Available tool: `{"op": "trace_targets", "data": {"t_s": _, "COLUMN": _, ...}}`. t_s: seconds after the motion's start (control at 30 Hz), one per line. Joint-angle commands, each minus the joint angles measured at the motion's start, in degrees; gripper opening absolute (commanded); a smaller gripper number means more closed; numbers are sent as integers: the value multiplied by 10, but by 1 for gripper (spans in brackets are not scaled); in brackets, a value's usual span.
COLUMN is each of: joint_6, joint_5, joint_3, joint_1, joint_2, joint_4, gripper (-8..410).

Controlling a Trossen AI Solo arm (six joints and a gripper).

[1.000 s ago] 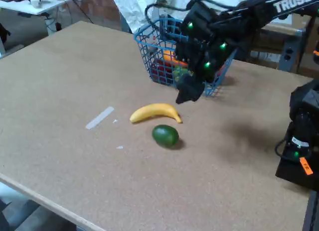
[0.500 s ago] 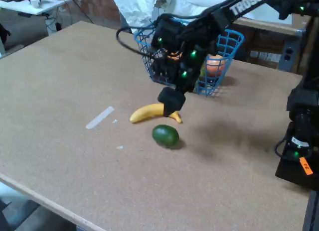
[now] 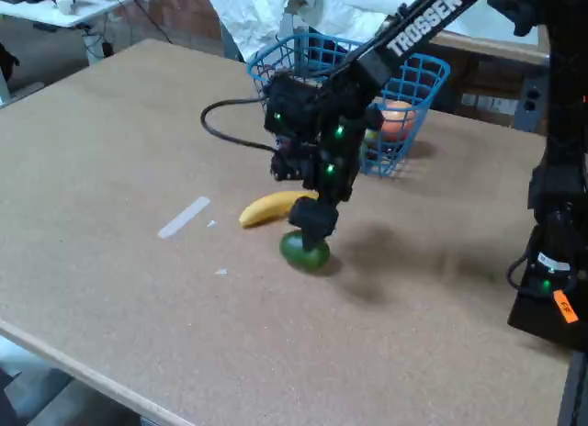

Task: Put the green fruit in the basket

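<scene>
The green fruit [image 3: 301, 254] is a dark green glossy oval lying on the brown table, just in front of a yellow banana [image 3: 267, 207]. My gripper [image 3: 312, 229] hangs right over the fruit, its black fingers reaching down to the fruit's top and hiding part of it. Whether the jaws are open or shut does not show from this angle. The blue wire basket [image 3: 415, 79] stands behind the arm at the table's far side, with an orange-pink fruit [image 3: 396, 119] inside it.
A strip of pale tape [image 3: 184, 217] lies on the table to the left of the banana. A black cable [image 3: 230, 137] loops out from the wrist. The arm's black base [image 3: 551, 270] stands at the right edge. White cloth hangs behind the basket.
The gripper has swung from in front of the basket leftward and down, and now sits on top of the green fruit. The fruit and banana have not moved.
</scene>
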Motion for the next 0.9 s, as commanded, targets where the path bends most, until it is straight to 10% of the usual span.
{"op": "trace_targets", "data": {"t_s": 0.0, "joint_6": -1, "joint_5": -5, "joint_3": 0, "joint_1": 7, "joint_2": 24, "joint_4": 22, "gripper": 401}}
{"op": "trace_targets", "data": {"t_s": 0.6, "joint_6": -23, "joint_5": 56, "joint_3": 0, "joint_1": 10, "joint_2": 80, "joint_4": 94, "gripper": 394}}
{"op": "trace_targets", "data": {"t_s": 0.87, "joint_6": -22, "joint_5": 55, "joint_3": 0, "joint_1": 11, "joint_2": 80, "joint_4": 96, "gripper": 266}}
